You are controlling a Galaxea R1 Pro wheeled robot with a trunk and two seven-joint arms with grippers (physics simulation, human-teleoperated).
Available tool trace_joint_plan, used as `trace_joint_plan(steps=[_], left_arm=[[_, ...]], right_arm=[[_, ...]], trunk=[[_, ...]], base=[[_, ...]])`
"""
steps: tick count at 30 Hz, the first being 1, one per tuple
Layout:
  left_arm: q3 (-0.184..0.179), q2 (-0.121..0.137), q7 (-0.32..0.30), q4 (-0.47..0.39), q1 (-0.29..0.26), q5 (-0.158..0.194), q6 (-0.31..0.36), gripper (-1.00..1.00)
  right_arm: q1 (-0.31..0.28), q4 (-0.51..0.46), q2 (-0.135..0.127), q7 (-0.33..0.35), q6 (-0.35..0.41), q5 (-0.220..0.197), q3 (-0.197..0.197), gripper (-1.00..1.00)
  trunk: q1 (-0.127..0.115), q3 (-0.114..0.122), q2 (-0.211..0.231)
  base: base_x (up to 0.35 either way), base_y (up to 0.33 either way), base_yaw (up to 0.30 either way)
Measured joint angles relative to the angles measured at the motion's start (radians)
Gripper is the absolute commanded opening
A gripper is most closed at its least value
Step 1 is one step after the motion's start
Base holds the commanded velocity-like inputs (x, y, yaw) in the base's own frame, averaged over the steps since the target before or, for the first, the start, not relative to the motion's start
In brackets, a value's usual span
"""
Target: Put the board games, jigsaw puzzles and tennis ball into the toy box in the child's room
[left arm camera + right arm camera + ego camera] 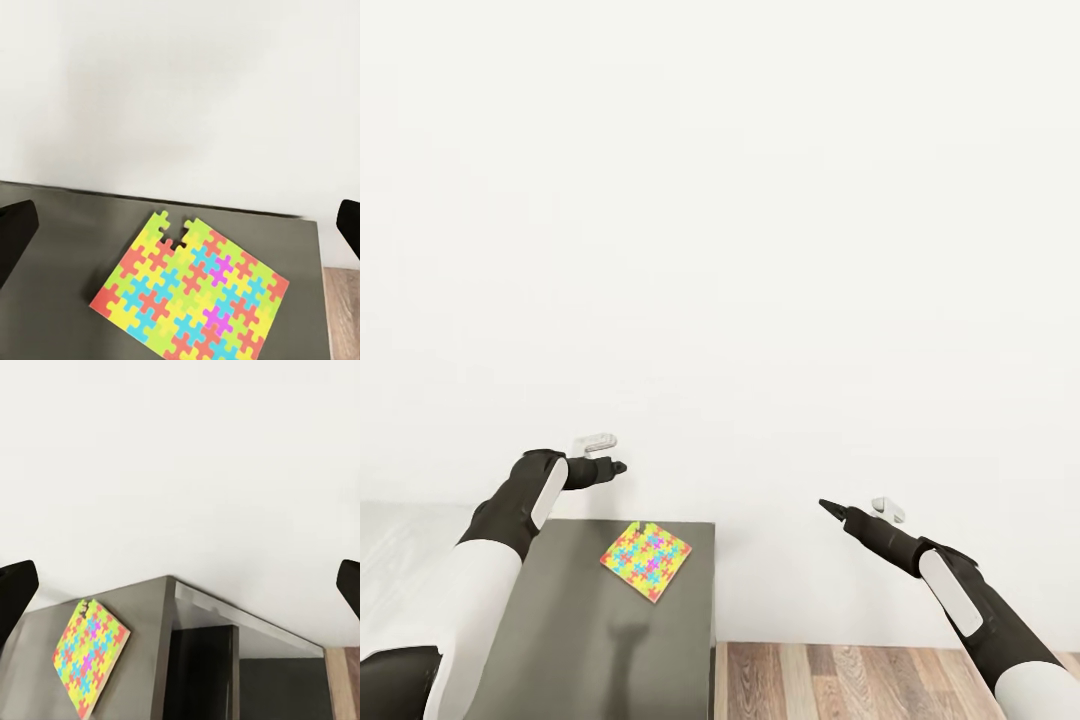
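One jigsaw puzzle (646, 562), a thin square of yellow, blue, pink and green pieces, lies flat on the dark grey corner section of the table (590, 650), close to the wall. In the left wrist view the jigsaw puzzle (193, 295) has a notch in its far edge. My left gripper (616, 466) hovers above the table's back edge, a little left of the puzzle, open, with its fingers (15, 234) spread wide and nothing between them. Out over the floor, my right gripper (826, 505) is open and empty. From that side the jigsaw puzzle (88, 665) is seen at an angle.
A plain white wall (720, 220) stands directly behind the table. The table's light grey top (400, 545) continues to the left. Its right edge drops to a wooden floor (860, 680). A dark recess (202, 675) opens beneath the table's end.
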Motion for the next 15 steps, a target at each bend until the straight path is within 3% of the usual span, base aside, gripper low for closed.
trace_joint_plan(steps=[7, 15], left_arm=[[0.0, 0.0, 0.0, 0.001, -0.001, 0.0, 0.0, 1.0], [-0.001, 0.0, 0.0, 0.002, 0.0, 0.0, -0.001, 1.0]], right_arm=[[0.0, 0.0, 0.0, 0.0, 0.001, 0.001, 0.0, 1.0], [0.0, 0.001, 0.0, 0.0, 0.004, -0.001, -0.001, 1.0]], trunk=[[0.0, 0.0, 0.0], [0.0, 0.0, 0.0]], base=[[0.192, 0.0, 0.0], [0.034, 0.0, 0.0]])
